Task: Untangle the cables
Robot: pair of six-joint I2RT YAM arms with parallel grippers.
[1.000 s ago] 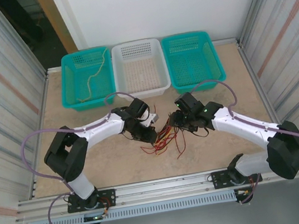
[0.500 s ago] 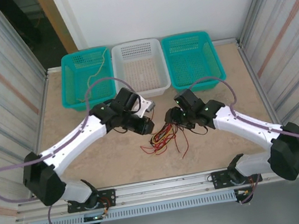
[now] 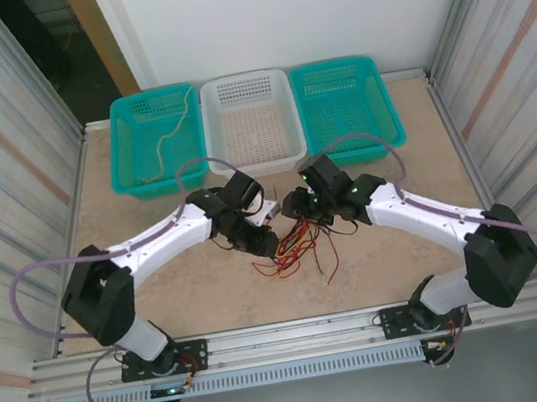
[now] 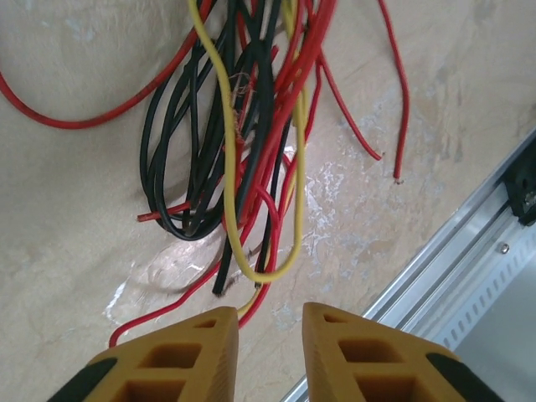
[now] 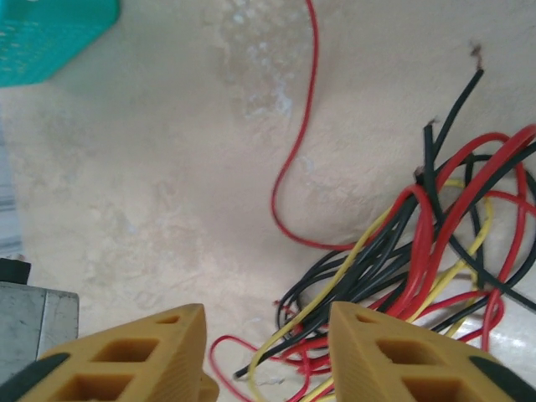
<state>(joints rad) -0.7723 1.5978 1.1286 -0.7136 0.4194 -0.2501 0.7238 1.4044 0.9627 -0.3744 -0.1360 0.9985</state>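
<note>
While both grippers hover over heap, step looks like picking strand. Tangle of thin red, yellow, black wire cables (image 3: pixel 296 247) lies mid-table between arms.
- Left gripper (image 4: pixel 270 316): jaws slightly apart, empty.
- Right gripper (image 5: pixel 268 314): jaws wider apart, empty.
- Next: pinch one loose strand, pull clear.
- Count: one tangle, strands uncountable; left teal plastic basket (image 3: pixel 154 95) holding one pale yellow strand (image 3: pixel 164 146); right teal plastic basket (image 3: pixel 339 63); one white plastic basket (image 3: pixel 243 77).

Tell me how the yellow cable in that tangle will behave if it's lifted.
Likely floppy: the yellow cable lies in a slack hairpin loop. Probably light, being so thin. It may drag others along, since it weaves through the black cables and red cables.
</note>
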